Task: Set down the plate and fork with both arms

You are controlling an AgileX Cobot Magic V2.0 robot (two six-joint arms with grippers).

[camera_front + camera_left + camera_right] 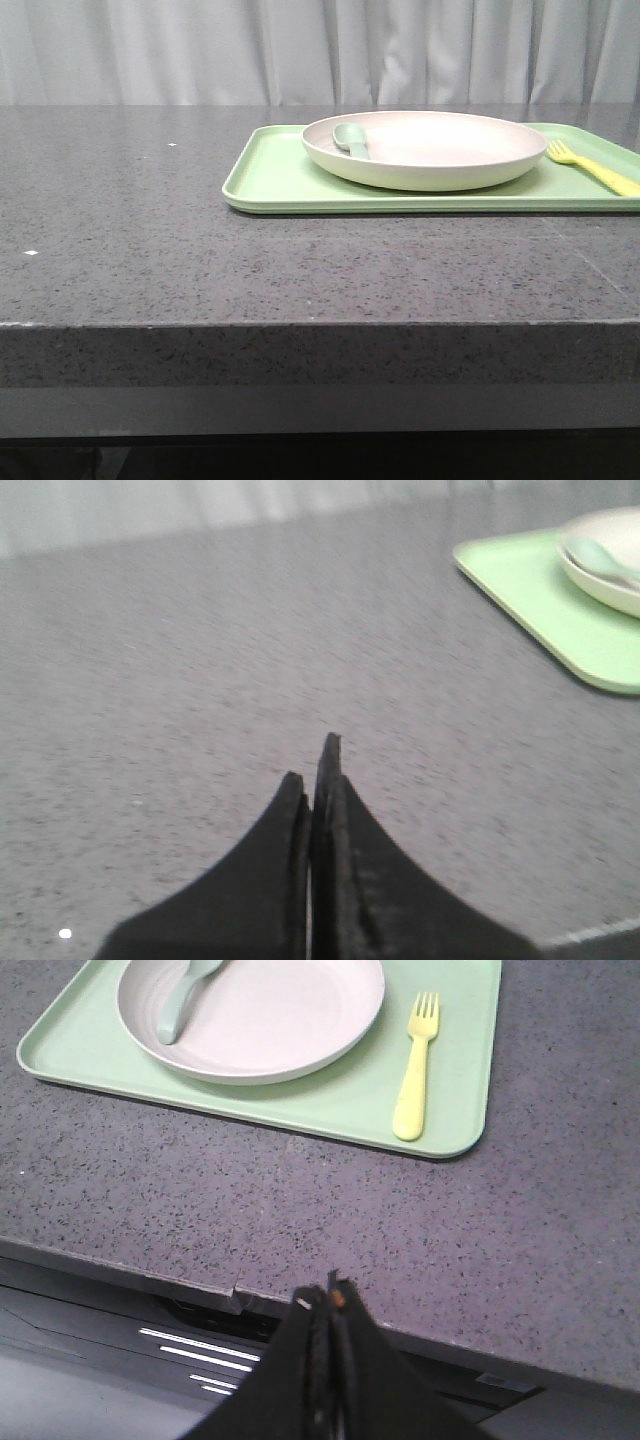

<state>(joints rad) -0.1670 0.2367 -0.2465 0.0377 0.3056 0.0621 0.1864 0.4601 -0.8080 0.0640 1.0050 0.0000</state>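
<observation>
We look across a dark speckled stone table (150,250) with a pale curtain (200,50) behind it. Toward the right of the table lies a flat light-green tray (280,180). On the tray sits the plate (430,150), round, shallow and off-white, with a grey-green spoon (352,140) resting inside it near its left rim. Just beside the plate, on the right part of the tray, lies the fork (595,170), small and pale yellow, its tines pointing away from us.

Our left gripper (318,780) hovers over bare table well apart from the tray, its dark fingers pressed together and holding nothing. Our right gripper (325,1305) hangs over the near table edge, short of the tray, fingers likewise pressed together and empty.

We judge the task is done: neither plate nor fork is grasped, and both rest on the tray. No reaching, gripping, lifting or placing remains for either arm.
</observation>
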